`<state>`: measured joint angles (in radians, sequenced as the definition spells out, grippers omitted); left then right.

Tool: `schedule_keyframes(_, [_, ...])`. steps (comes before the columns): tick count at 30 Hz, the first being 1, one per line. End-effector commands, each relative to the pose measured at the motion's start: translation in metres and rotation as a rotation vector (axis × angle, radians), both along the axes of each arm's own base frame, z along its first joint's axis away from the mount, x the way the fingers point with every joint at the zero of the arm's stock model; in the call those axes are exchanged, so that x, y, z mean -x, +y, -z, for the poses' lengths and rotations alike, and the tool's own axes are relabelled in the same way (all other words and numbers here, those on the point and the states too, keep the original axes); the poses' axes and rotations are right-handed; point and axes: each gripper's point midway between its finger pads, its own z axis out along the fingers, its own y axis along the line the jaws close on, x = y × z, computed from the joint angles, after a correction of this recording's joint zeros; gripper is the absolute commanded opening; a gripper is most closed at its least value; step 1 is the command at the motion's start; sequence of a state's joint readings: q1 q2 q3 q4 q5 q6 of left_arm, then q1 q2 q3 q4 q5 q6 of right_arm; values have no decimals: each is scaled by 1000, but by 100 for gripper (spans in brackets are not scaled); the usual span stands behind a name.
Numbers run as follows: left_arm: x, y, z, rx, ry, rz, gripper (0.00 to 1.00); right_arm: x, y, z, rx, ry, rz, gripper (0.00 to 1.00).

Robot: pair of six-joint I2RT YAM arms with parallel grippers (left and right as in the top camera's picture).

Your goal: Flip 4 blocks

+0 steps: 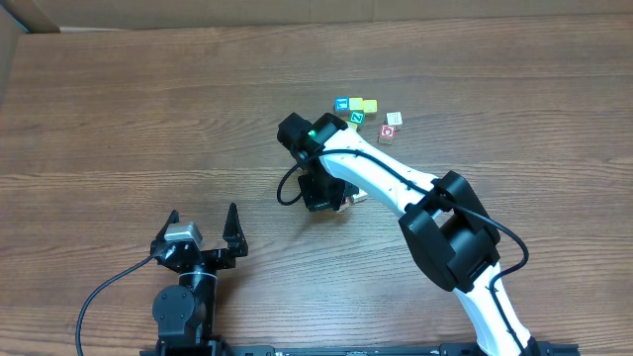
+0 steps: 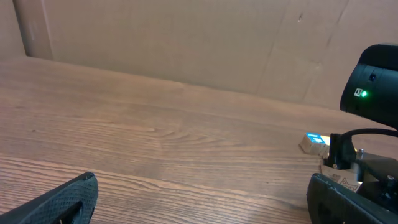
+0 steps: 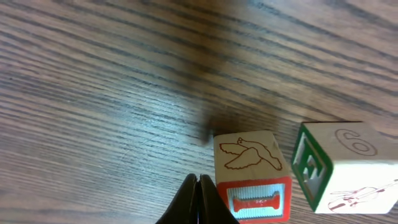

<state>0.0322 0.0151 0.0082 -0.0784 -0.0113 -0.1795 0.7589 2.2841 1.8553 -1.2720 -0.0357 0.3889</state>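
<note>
Right wrist view: the right gripper (image 3: pixel 198 190), its two fingers pressed together with nothing between them, is low over the wooden table (image 3: pixel 93 93). A red-framed block (image 3: pixel 252 180) lies just to the right of the fingertips, so close that contact cannot be ruled out. The cube shows a red-bordered mark on its top face and a bird outline on the side facing the camera. A green-framed block (image 3: pixel 329 168) sits just beside it, farther right. As a cube it has no long axis to line up with. What counts is that it lies right of the closed tips, so a nudge to tip it over would likely have to travel rightward. From overhead, the right arm reaches to the middle of the table, while a white block (image 1: pixel 394 119) and a red block (image 1: pixel 387 132) lie toward the far side near a cluster of blue, yellow and green cubes (image 1: pixel 354 107). The left gripper (image 1: pixel 203 216) sits at the near edge, jaws spread wide and empty, well apart from every block, so the right arm is plainly the nearer.
</note>
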Motion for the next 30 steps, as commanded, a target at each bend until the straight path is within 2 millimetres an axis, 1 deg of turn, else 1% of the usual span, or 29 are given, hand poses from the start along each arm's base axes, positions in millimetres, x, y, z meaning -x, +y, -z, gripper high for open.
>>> schedule_keyframes(1, [0,-4,-1,-18,-6,20,100,-8,-4,-14,8,-60,11,4])
schedule_keyframes(8, [0,-4,-1,-18,-6,20,100,-9,-4,-14,9,-61,31,4])
schedule_keyframes(12, [0,-4,-1,-18,-6,20,100,-12,-8,-14,28,-79,30,4])
schedule_keyframes(16, [0,-4,-1,-18,-6,20,100,-15,-6,-14,22,-91,30,4])
schedule_keyframes(24, [0,-4,-1,-18,-6,20,100,-20,-13,-15,60,-126,27,4])
schedule_keyframes(27, [0,-4,-1,-18,-6,20,100,-21,-9,-15,41,-125,27,4])
schedule_keyframes(30, [0,-4,-1,-18,-6,20,100,-19,3,-18,-21,-101,-10,4])
